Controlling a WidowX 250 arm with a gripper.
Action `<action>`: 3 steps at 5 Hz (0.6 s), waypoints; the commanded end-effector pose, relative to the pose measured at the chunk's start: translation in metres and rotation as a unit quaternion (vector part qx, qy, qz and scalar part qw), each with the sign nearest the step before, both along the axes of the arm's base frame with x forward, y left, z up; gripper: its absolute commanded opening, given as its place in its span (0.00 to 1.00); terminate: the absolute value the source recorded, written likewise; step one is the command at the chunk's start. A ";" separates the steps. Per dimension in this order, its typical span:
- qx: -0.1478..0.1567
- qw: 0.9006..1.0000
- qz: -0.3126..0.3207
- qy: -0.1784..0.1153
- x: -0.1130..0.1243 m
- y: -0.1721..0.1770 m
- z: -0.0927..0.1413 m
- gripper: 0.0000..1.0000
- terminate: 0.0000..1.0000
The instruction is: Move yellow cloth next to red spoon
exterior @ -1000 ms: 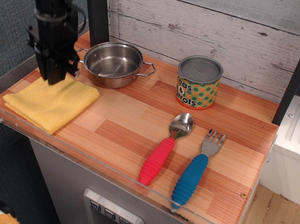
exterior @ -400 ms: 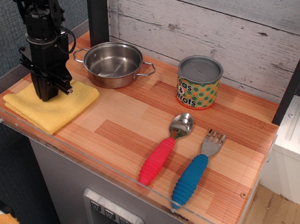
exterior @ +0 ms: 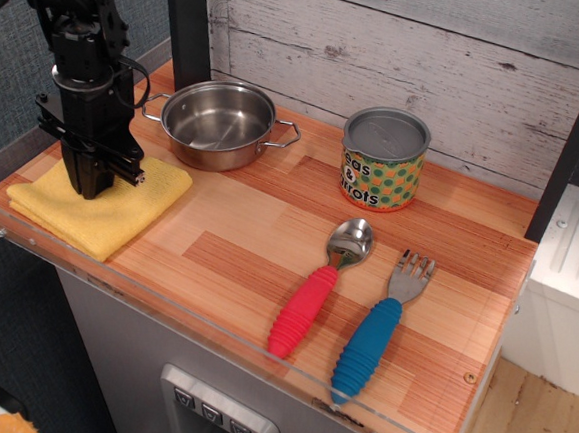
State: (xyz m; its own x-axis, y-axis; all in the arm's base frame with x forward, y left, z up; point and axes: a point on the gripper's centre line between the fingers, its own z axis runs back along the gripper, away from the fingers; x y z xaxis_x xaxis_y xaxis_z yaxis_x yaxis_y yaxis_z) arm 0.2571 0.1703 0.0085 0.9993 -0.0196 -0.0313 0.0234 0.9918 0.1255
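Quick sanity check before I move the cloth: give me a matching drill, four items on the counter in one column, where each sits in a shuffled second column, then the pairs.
Things:
1. yellow cloth
2. red spoon
3. steel pot
4. blue fork

Places:
A. back of the counter, between the cloth and the printed can
B. front right, nearest the counter's right end
C. far left, under the gripper
D. front, just left of the fork

Pairs: 1-C, 2-D, 3-A, 4-B
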 end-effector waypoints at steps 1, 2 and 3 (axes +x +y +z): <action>-0.003 1.000 -0.001 -0.009 0.002 -0.019 0.002 0.00 0.00; -0.013 1.000 -0.005 -0.011 0.003 -0.036 0.002 0.00 0.00; -0.019 1.000 -0.008 -0.012 0.003 -0.058 0.003 0.00 0.00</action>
State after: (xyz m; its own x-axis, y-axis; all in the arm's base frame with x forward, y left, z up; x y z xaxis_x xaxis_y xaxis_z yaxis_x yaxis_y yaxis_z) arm 0.2580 0.1117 0.0072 0.9995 -0.0275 -0.0146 0.0287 0.9959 0.0862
